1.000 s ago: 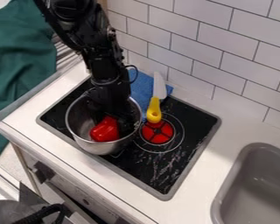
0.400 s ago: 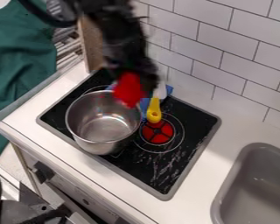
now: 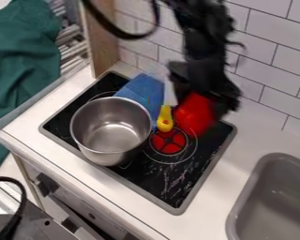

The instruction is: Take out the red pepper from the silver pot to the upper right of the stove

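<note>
Claw holds red pepper outside the silver pot

The claw (image 3: 206, 99) is clamped on the red pepper (image 3: 195, 113), over the far right part of the black stove top (image 3: 168, 180). The arm (image 3: 202, 35) comes in from the far side, and the claw points down toward the stove. Both claw and pepper are blurred, and how high the pepper hangs is hard to tell.

The silver pot (image 3: 108, 158) stands upright on the left part of the stove top, its mouth facing up, with the pepper to its right and farther back. A red burner (image 3: 168, 142) shows just right of the pot, between it and the right edge of the stove. Beside the pot's far right rim lies a knife with a yellow handle (image 3: 165, 120); its pale blade points toward the tiled wall (image 3: 265, 70). A blue cloth (image 3: 144, 90) lies behind the pot, to the left of the knife.

The stove top is set into a white table (image 3: 206, 220), and a gray sink (image 3: 256, 206) sits at the near right. Green fabric (image 3: 21, 70) hangs at the far left, and a black cable (image 3: 21, 201) curves at the near left.
</note>
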Motion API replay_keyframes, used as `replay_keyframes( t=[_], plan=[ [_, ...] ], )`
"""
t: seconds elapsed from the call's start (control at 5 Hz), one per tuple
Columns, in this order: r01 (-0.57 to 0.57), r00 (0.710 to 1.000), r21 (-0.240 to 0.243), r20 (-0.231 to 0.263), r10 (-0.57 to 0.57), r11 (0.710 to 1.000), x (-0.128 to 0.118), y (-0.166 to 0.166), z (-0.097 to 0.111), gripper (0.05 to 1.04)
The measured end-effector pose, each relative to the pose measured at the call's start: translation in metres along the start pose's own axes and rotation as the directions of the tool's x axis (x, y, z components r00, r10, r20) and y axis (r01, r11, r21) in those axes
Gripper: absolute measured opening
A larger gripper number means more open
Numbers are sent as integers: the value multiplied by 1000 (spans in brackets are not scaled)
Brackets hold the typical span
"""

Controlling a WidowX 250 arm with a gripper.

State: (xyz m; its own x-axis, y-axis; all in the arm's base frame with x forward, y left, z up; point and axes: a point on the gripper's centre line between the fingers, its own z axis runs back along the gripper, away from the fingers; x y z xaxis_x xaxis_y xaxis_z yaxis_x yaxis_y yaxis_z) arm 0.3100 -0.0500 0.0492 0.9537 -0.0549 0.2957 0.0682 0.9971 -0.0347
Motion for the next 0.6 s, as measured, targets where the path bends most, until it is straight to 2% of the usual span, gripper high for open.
replay_keyframes(
  t=[0.2, 0.4, 0.6],
  plan=[
    [-172, 984, -21, -49, 171, 985, 5, -12, -18, 852],
    [-313, 948, -28, -63, 311, 949, 9, -5, -33, 852],
    [-362, 931, -37, -68, 359, 932, 15, 5, -45, 852]
  ],
)
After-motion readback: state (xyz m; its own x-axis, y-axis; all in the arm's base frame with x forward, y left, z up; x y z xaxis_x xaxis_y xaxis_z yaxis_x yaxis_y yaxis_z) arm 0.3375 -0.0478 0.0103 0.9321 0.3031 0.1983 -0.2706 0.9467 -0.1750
